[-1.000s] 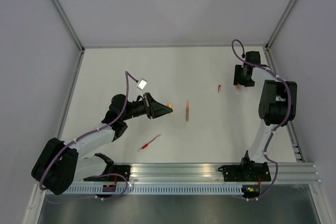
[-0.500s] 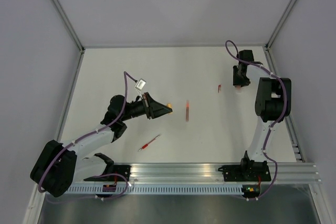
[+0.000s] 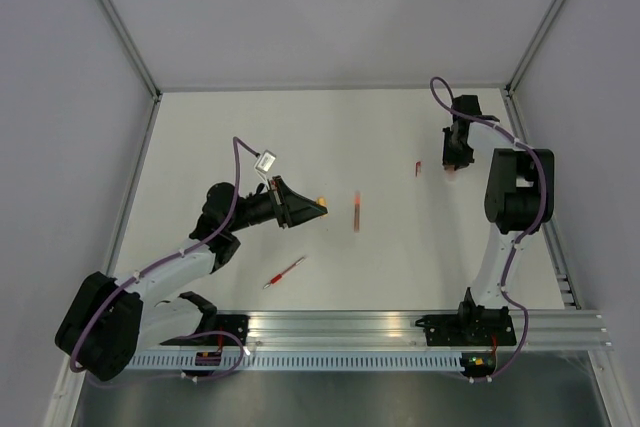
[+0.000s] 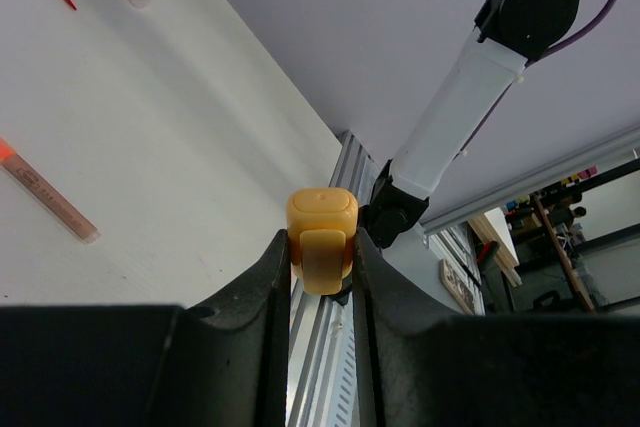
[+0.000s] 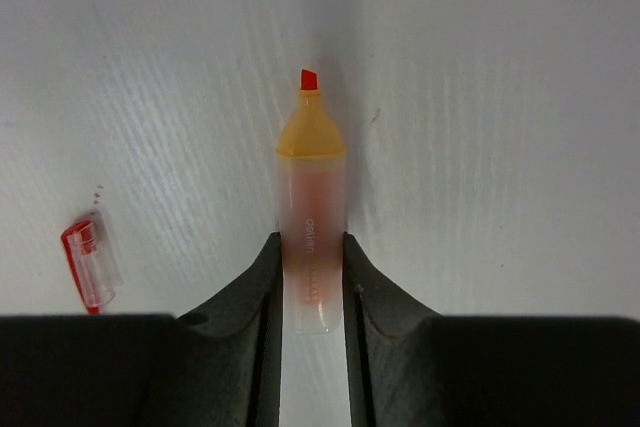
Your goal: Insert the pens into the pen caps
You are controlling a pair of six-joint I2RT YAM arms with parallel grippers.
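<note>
My left gripper (image 3: pixel 312 207) is shut on a stubby orange pen cap (image 4: pixel 321 219), which pokes out past the fingertips; the gripper is held above the table's left middle. My right gripper (image 3: pixel 452 160) at the far right is shut on an uncapped pale orange pen (image 5: pixel 311 177) whose red tip points away from the fingers, close over the table. A small red pen cap (image 5: pixel 88 265) lies just left of it. A red-orange pen (image 3: pixel 357 212) lies mid-table. A thin red pen (image 3: pixel 284 273) lies nearer the front.
Grey walls with aluminium posts close in the white table (image 3: pixel 380 127) at the back and on both sides. An aluminium rail (image 3: pixel 400 325) runs along the near edge and carries both arm bases. Purple cables loop off each wrist.
My right gripper has shifted a little left and towards the front with the pen. The left arm has barely moved and still holds its cap.
</note>
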